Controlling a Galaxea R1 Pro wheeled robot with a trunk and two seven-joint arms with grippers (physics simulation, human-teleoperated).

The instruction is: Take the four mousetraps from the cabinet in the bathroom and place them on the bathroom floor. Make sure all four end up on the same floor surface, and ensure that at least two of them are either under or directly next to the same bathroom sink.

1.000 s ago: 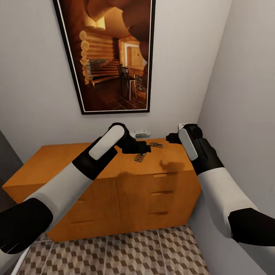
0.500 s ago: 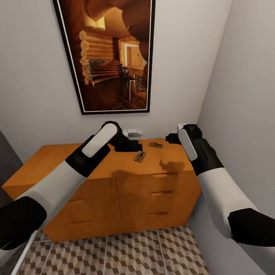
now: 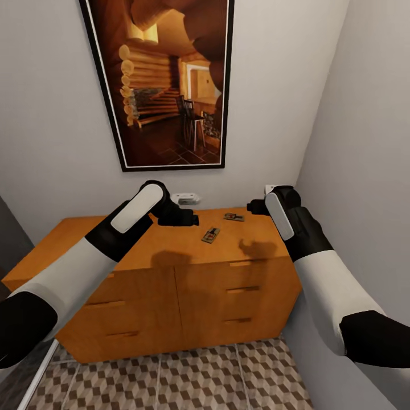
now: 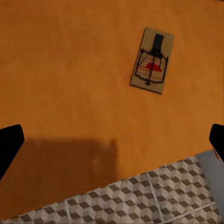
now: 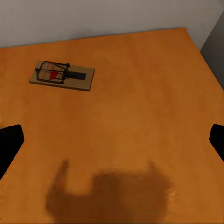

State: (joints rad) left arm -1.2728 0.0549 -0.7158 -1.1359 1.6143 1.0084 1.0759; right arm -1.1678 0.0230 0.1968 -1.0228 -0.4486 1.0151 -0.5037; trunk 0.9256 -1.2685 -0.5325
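The left claw, jaws apart and empty, hovers over the cabinet top, left of two mousetraps: one mid-top, another farther back. The right claw is likewise apart. No readable writing. Patterned floor lies below.

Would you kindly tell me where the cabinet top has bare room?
The cabinet top is bare from its left edge to the left claw. It is crowded near the right rear, where two mousetraps lie apart.

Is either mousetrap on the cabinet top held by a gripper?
No: both mousetraps lie flat on the cabinet, apart from both grippers.
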